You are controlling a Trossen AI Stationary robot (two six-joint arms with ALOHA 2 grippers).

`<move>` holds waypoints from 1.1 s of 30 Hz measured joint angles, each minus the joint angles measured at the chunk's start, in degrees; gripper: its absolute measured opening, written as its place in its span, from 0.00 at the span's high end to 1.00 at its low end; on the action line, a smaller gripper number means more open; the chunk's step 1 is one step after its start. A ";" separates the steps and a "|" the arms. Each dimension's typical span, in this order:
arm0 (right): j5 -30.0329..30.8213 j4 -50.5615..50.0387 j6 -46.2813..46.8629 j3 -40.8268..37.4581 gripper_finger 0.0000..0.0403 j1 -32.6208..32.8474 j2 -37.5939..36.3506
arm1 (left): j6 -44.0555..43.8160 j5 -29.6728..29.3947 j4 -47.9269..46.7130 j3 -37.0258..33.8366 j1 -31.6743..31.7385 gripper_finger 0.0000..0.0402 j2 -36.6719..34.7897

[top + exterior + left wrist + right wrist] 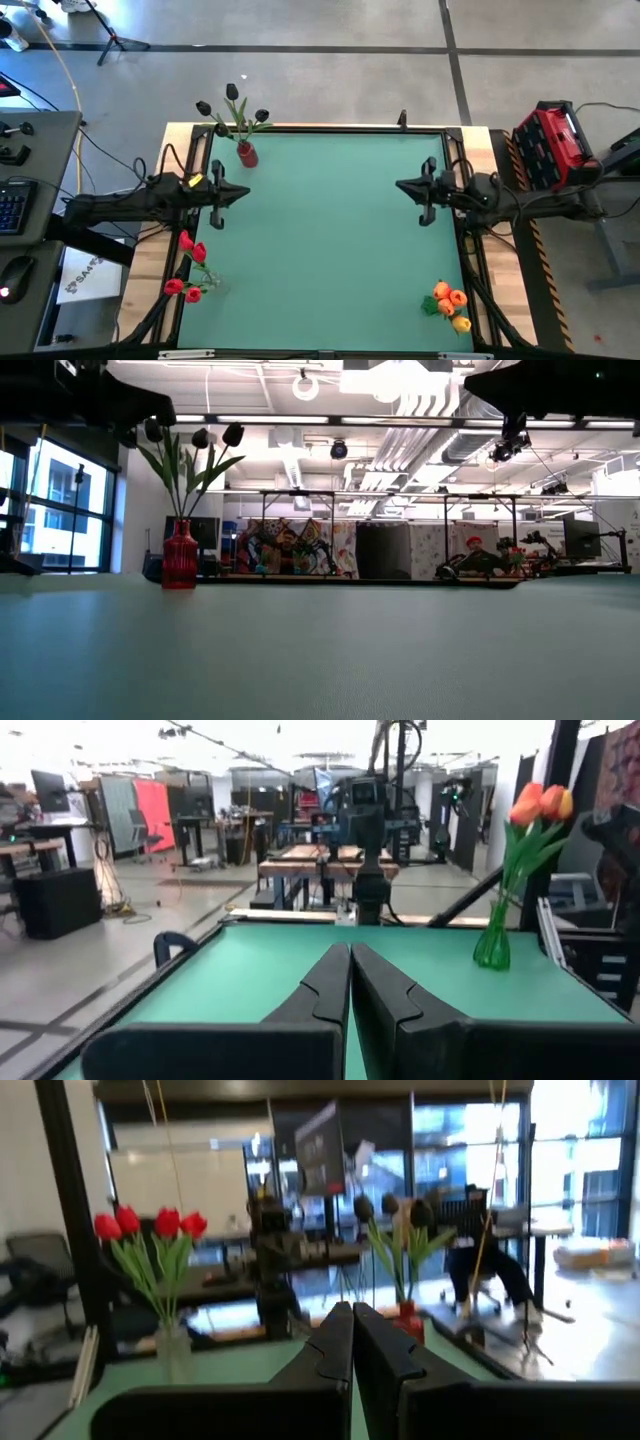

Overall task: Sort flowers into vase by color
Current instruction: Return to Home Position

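Black tulips point(232, 105) stand in a red vase point(246, 154) at the table's far left corner; the low view shows the red vase point(180, 556) too. Red tulips point(188, 265) stand in a clear vase point(172, 1342) at the near left edge. Orange-yellow tulips point(449, 303) stand in a green vase point(492, 944) at the near right corner. My left gripper point(243, 192) is shut and hovers at the table's left side, holding nothing. My right gripper point(402, 185) is shut and hovers at the right side, holding nothing. The two grippers point at each other across the table.
The green mat point(330, 240) lies bare between the two grippers. A red tool case point(555, 145) sits beyond the table's right edge. A keyboard and mouse lie on a desk point(20, 200) to the left.
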 joint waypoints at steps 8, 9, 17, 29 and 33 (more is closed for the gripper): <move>0.13 9.30 0.26 -6.91 1.00 -0.07 -0.86 | 1.28 -0.49 -0.79 -1.43 0.00 1.00 -0.35; 0.13 9.18 0.48 -7.31 1.00 -0.07 -1.10 | 1.91 -0.47 -1.23 -1.43 0.00 1.00 -0.73; 0.00 6.57 0.54 -9.26 1.00 -2.03 -3.88 | 1.88 -0.28 -8.47 -1.41 0.00 1.00 -6.27; -7.65 -1.06 2.54 -9.27 1.00 -7.78 -6.03 | 1.69 -0.20 -13.43 -1.39 0.00 1.00 -10.43; -7.85 -1.02 2.60 -9.27 1.00 -7.76 -5.96 | 1.79 -0.20 -14.26 -1.39 0.00 1.00 -10.47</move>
